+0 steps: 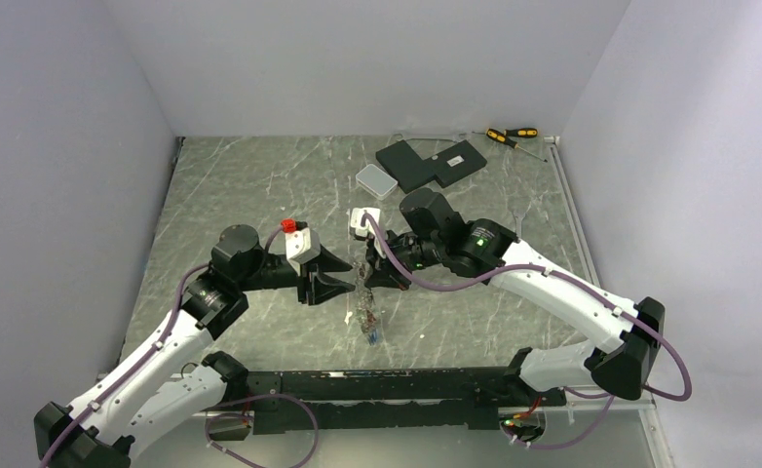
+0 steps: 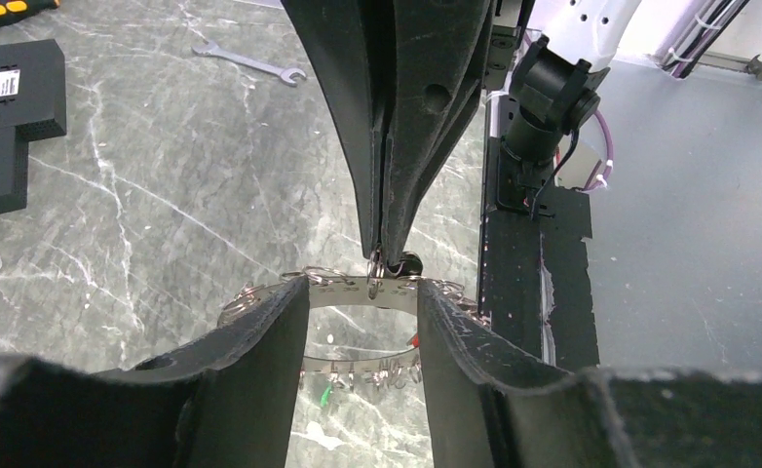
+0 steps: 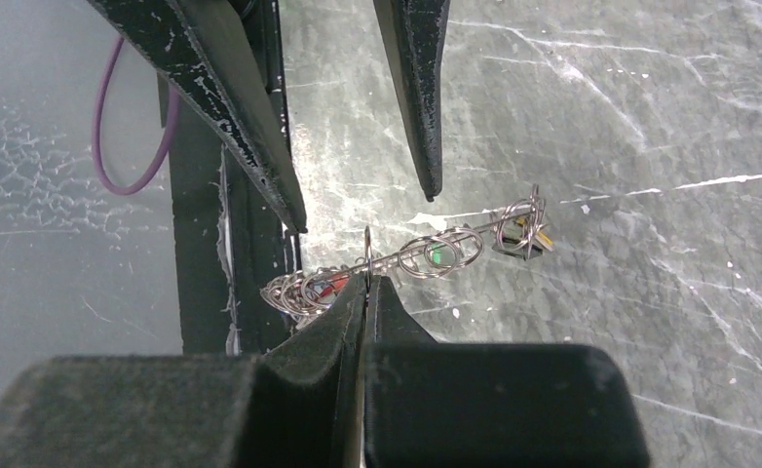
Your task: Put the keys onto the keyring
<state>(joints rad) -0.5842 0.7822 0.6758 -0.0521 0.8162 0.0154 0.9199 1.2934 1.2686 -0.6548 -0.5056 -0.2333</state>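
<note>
The right pincer [image 3: 367, 281] is pinched tight on the keyring's [image 2: 353, 290] rim, holding it above the desk [image 1: 260, 185] with keys [image 2: 387, 369] dangling. The left pincer [image 3: 365, 210] stands wide, just beside the ring.

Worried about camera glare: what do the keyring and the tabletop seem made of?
The keyring looks like bare polished metal: a silvery flat band with bright highlights and thin wire loops. The tabletop looks like grey-green marble, or a laminate printed so: white veins, slight sheen; I cannot tell which.
</note>
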